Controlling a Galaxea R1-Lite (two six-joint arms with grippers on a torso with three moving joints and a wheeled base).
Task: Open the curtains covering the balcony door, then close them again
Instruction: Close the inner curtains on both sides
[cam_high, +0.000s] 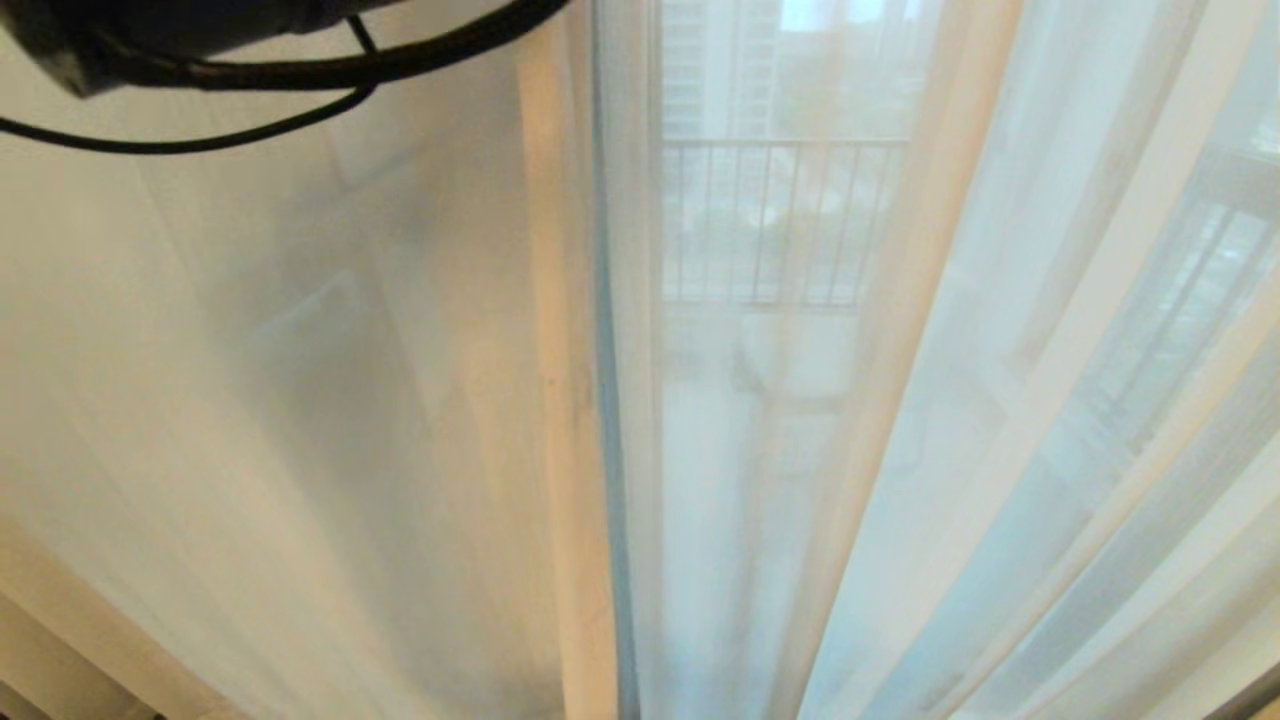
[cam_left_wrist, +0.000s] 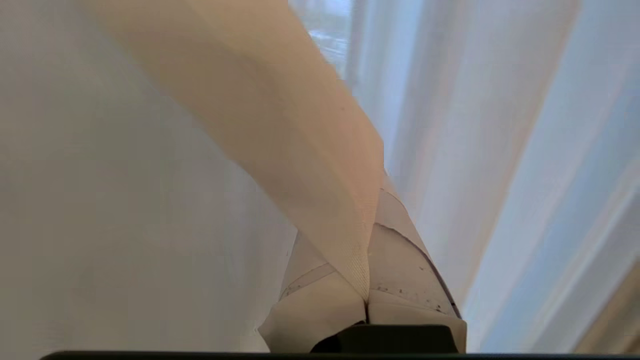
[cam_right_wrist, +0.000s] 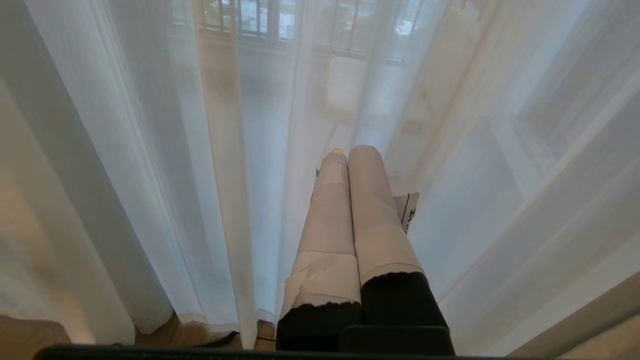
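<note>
Left claw (cam_left_wrist: 367, 280) pinches curtains (cam_left_wrist: 280, 125) hem.

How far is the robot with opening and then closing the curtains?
Much looks done: white sheers cover the glass, and the balcony railing shows only through them. In hand: the left tool is shut on the hem of a cream fabric panel. The right tool is shut, holding nothing, in front of the sheers. Whether this is the opening or the closing pull cannot be told.
</note>
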